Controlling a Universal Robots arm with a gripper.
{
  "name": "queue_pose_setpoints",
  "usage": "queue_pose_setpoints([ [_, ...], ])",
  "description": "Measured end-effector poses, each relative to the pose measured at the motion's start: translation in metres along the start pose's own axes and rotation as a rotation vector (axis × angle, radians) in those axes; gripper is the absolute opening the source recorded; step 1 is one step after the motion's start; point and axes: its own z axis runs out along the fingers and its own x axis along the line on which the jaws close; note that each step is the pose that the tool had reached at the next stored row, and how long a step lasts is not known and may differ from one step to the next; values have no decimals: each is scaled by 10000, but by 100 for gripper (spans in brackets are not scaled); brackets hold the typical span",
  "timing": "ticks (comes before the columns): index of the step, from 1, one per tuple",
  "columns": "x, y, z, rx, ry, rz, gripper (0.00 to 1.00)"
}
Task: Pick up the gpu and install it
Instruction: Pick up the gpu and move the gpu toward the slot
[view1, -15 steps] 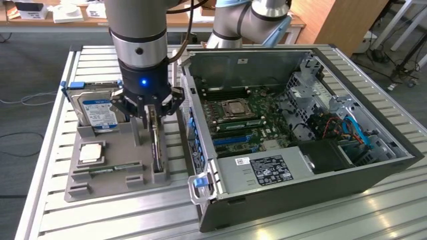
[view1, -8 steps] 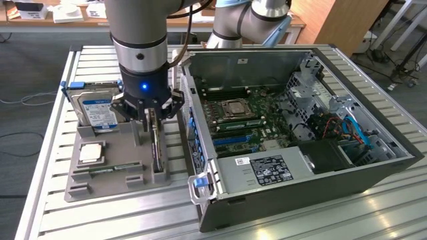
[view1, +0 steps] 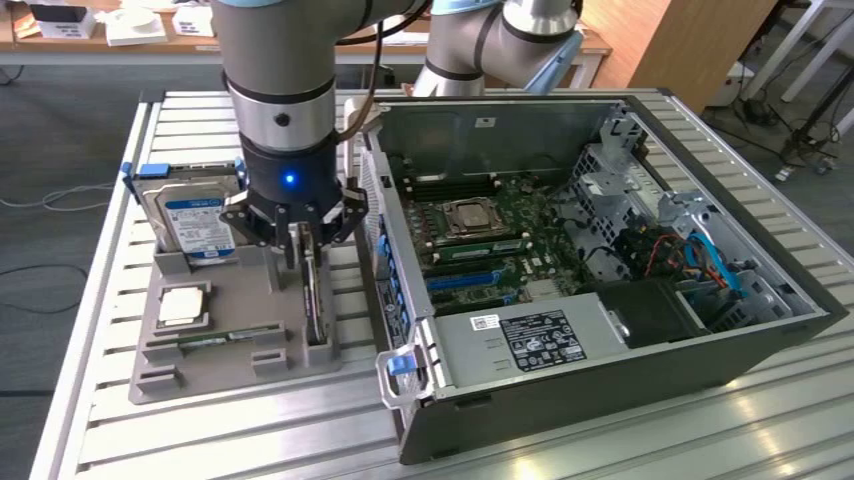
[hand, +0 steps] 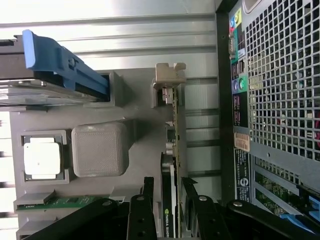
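The gpu (view1: 315, 300) stands on edge in a slot of the grey parts tray (view1: 214, 375), next to the open computer case (view1: 747, 345). It is a thin dark card with a silver end bracket (hand: 170, 76). My gripper (view1: 304, 248) has come down over the card's near half, with one black finger on each side of it. In the wrist view the gpu (hand: 174, 130) runs between the fingers (hand: 148, 187), and a small gap shows on both sides. The gripper (hand: 168, 184) is open and the card rests in its slot.
The tray also carries a hard drive (view1: 194, 215) with a blue handle, a processor (view1: 183, 305) and a RAM stick (view1: 214, 340). The case lies on its side with the motherboard (view1: 494, 240) and blue card slots (view1: 467, 285) exposed. Its wall stands close beside the card.
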Motion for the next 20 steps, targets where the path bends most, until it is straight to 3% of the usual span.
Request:
queue_pose_setpoints([
  [7, -31, -14, 7, 7, 30, 2, 36],
  [20, -32, -23, 178, 7, 29, -22, 36],
])
